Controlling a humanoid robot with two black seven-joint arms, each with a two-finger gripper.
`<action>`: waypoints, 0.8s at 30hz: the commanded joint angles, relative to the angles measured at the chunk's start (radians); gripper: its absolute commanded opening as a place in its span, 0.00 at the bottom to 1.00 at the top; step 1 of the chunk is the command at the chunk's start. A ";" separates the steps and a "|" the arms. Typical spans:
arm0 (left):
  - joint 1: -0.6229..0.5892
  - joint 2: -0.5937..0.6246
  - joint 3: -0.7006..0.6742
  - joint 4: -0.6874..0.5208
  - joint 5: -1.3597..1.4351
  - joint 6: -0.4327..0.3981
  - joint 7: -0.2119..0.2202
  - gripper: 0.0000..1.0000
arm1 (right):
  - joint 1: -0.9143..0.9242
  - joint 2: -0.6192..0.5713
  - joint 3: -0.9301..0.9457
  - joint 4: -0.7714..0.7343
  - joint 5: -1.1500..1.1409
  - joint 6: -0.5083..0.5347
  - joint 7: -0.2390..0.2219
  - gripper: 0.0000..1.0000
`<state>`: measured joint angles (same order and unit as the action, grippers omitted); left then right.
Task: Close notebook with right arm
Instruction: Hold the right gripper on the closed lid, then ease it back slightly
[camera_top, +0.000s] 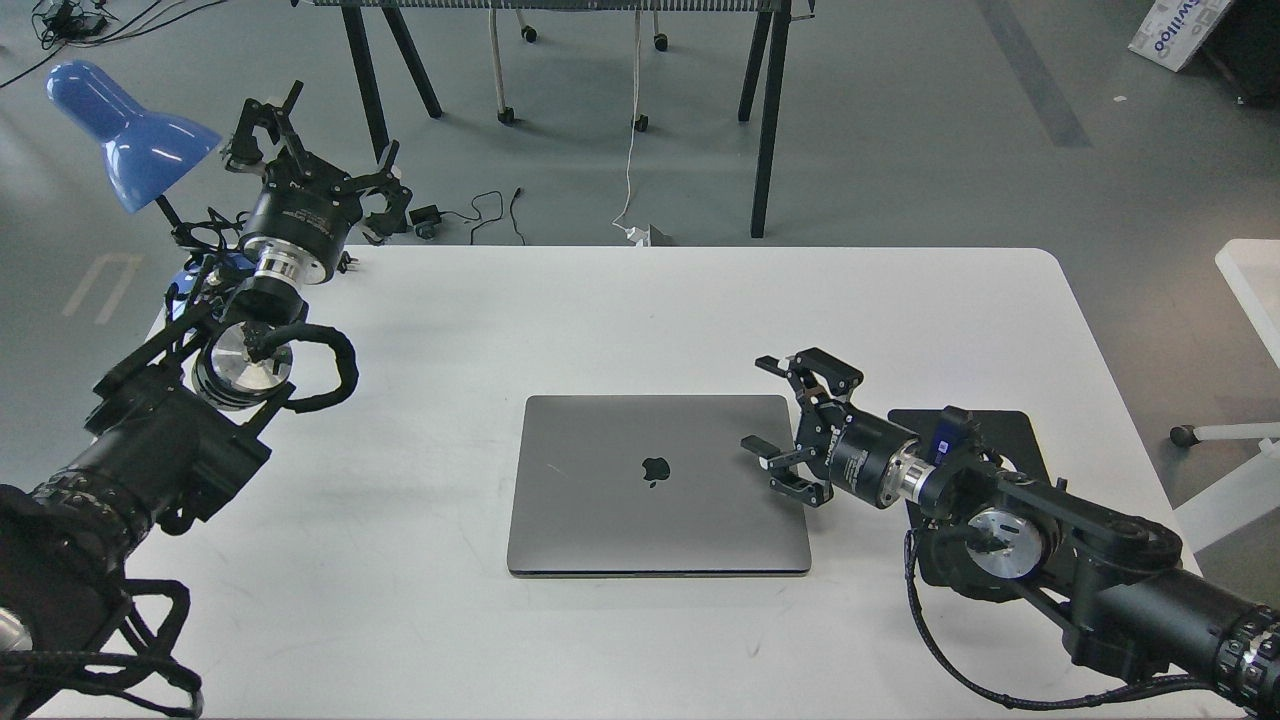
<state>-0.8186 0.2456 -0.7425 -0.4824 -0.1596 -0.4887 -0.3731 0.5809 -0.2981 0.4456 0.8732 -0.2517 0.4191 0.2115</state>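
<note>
The notebook (655, 485), a slim grey metal laptop with an apple logo, lies shut and flat on the white table (640, 300). My right gripper (762, 403) is open and empty, over the lid's right edge. Whether it touches the lid cannot be told. The right arm comes in from the lower right, with a small blue part at its wrist. My left gripper (320, 130) is open and empty, held high over the table's far left corner, well away from the notebook.
A black mouse pad (1010, 440) lies right of the notebook, mostly under my right arm. A blue desk lamp (125, 135) stands at the far left corner. Table legs and cables are on the floor behind. A second white table edge (1250, 290) is at right.
</note>
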 joint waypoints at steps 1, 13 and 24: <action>-0.001 0.000 0.000 -0.001 0.000 0.000 0.000 1.00 | 0.004 -0.003 0.146 -0.002 0.000 0.009 0.003 1.00; 0.001 -0.002 0.002 -0.001 0.000 0.000 0.000 1.00 | 0.002 0.010 0.671 -0.014 0.002 -0.005 0.005 1.00; -0.001 -0.002 0.003 -0.001 0.000 0.000 0.000 1.00 | 0.094 0.040 0.729 -0.218 0.330 -0.002 -0.067 1.00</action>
<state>-0.8189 0.2439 -0.7393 -0.4821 -0.1596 -0.4887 -0.3730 0.6600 -0.2600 1.1731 0.6891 0.0455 0.4160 0.1397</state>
